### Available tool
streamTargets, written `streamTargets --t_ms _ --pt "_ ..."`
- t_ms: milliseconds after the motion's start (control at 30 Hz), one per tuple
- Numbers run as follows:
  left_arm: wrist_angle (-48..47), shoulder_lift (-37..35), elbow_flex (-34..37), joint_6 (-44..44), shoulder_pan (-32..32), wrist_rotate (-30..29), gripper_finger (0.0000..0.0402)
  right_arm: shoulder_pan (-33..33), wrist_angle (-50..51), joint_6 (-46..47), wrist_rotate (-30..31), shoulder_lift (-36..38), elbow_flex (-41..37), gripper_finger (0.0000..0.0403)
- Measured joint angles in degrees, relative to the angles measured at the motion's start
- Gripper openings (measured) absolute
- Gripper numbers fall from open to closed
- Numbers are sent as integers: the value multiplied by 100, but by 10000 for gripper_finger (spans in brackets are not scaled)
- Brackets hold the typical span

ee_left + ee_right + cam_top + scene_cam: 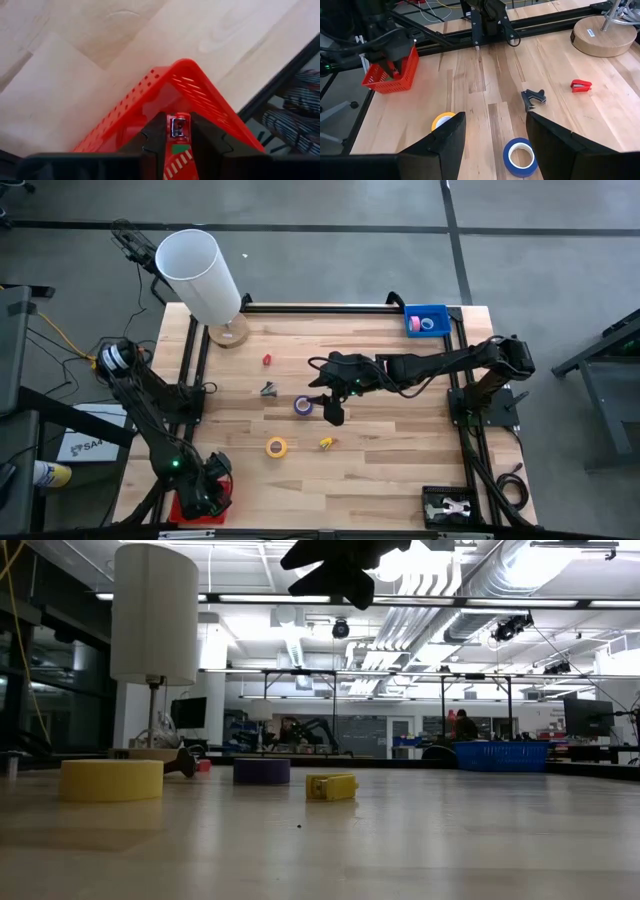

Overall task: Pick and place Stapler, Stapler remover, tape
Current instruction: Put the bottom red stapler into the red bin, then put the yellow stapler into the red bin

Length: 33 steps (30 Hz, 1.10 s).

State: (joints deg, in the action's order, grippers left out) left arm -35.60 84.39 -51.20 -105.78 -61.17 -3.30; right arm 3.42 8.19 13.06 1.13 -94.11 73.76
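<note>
Your right gripper (pixel 335 412) is out over the middle of the table (pixel 400 450), fingers spread wide and nothing between them. From its wrist camera you see the blue tape (pixel 520 156) lying flat on the wood just ahead of the open fingers (pixel 451 134). The low view shows the gripper hanging well above the surface, clear of everything.

The yellow tape (pixel 277 447) lies near the blue 1, closer to the front edge, with a small yellow piece (pixel 326 443) just beside it. Further back you've got a dark stapler remover (pixel 534 97) and a little red stapler (pixel 581 86), apart from each other, both near the lamp (pixel 200 270). A pink tape (pixel 415 325) sits in the blue bin (pixel 436 311) at the far right corner.

Over at the front left corner, your left gripper (pixel 177 131) hangs over the red basket (pixel 200 95). Its 2 fingers are drawn close, pinching a small red item (pixel 178 128) with a metal face. It may be another stapler, but you can't tell from this angle.
</note>
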Motion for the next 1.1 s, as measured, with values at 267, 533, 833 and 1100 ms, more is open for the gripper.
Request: streamTargets --t_ms 267,533,833,1100 --pt "-8 106 0 105 0 130 78 0 497 2 -5 0 0 199" --pt "93 106 0 353 0 200 100 0 988 -193 -168 0 0 199" --pt "163 104 0 356 2 316 203 2 1115 -954 -605 0 0 199" --pt "99 -89 -142 352 4 391 225 6 1394 -2111 -605 0 -14 199"
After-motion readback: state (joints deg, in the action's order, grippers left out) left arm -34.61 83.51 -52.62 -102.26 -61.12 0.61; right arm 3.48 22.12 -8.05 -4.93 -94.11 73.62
